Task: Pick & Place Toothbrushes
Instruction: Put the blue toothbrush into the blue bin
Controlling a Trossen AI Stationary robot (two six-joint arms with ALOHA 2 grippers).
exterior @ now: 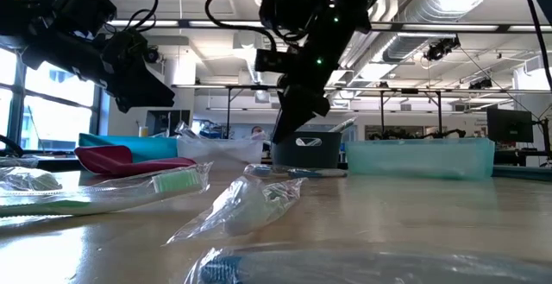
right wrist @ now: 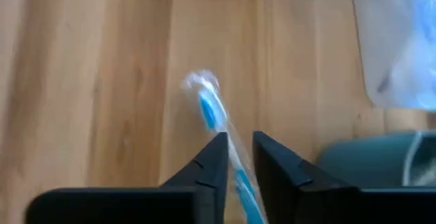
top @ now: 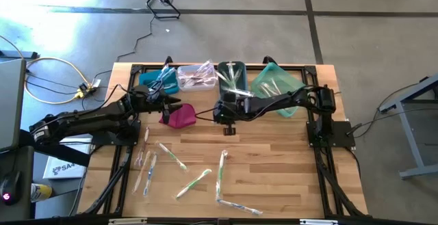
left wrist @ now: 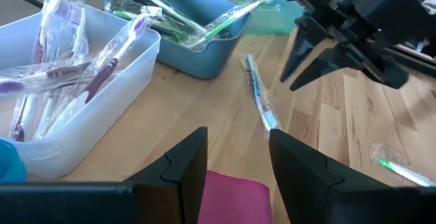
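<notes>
We see the right tool (right wrist: 238, 157) low over the tabletop (top: 274, 177), its fingers a little apart above a blue toothbrush (right wrist: 210, 112) lying on the wood by the grey bin (left wrist: 184, 40). The left tool (left wrist: 235, 156) hangs open above the pink pouch (top: 179, 115). More toothbrushes (top: 220, 174) lie loose on the tabletop, others sit in the bins.

Both arms reach over the wooden table (top: 274, 184) near four bins (top: 231, 74) along its far edge; wrapped toothbrushes (top: 194, 182) lie scattered nearer me.
</notes>
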